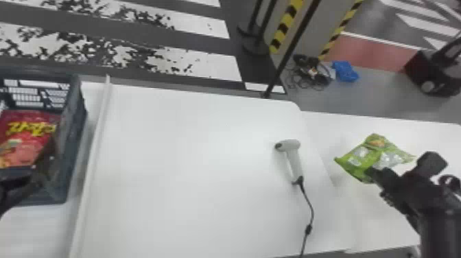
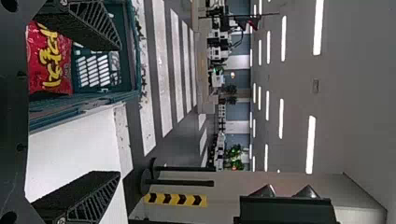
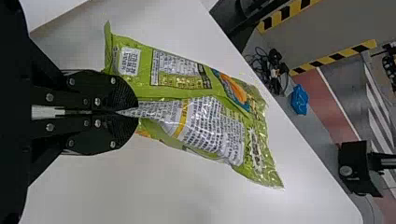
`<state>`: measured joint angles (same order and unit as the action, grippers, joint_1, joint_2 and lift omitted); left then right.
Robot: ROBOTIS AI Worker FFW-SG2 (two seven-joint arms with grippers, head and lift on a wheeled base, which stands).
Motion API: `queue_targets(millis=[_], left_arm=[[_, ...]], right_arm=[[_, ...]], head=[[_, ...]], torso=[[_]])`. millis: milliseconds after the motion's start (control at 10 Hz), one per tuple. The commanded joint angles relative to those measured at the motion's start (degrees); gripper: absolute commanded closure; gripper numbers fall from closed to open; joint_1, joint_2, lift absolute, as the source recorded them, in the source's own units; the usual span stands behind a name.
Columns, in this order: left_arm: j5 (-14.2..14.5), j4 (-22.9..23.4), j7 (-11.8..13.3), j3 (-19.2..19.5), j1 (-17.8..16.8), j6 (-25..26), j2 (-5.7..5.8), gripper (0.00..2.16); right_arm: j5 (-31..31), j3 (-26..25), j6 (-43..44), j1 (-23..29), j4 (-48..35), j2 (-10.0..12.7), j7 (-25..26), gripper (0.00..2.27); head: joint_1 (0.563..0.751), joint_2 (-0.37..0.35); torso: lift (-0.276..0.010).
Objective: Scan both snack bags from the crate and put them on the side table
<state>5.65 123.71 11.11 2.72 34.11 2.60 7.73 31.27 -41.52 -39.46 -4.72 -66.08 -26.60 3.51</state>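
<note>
White side table [image 1: 380, 219], below the right gripper [image 3: 137, 112]; blue-grey plastic crate [image 1: 78, 137], by the left gripper [image 2: 117, 111], whose jaws stand apart; red snack bag with yellow lettering [image 1: 24, 140], inside, below those jaws, nearer the left arm, long axis partly hidden; glossy green snack bag [image 3: 173, 84], pinched by the right jaws, long axis running outward from them; tabletop contact indeterminable.

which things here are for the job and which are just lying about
For the job:
crate
red bag, in the crate
green bag, in the right pincer
scanner
side table

Lying about, on the floor:
cables
blue bundle
</note>
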Motion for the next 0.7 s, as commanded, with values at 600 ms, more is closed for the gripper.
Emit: queue_targets(millis=[600], left_arm=[[-0.02,0.57,-0.03,0.09,0.35,0.00,-0.35,0.04]], right_arm=[[-2.00,8.57,18.22,15.97,-32.88,10.08,-1.84,0.04]], head=[[0.695,-0.350]], torso=[[-0.087]])
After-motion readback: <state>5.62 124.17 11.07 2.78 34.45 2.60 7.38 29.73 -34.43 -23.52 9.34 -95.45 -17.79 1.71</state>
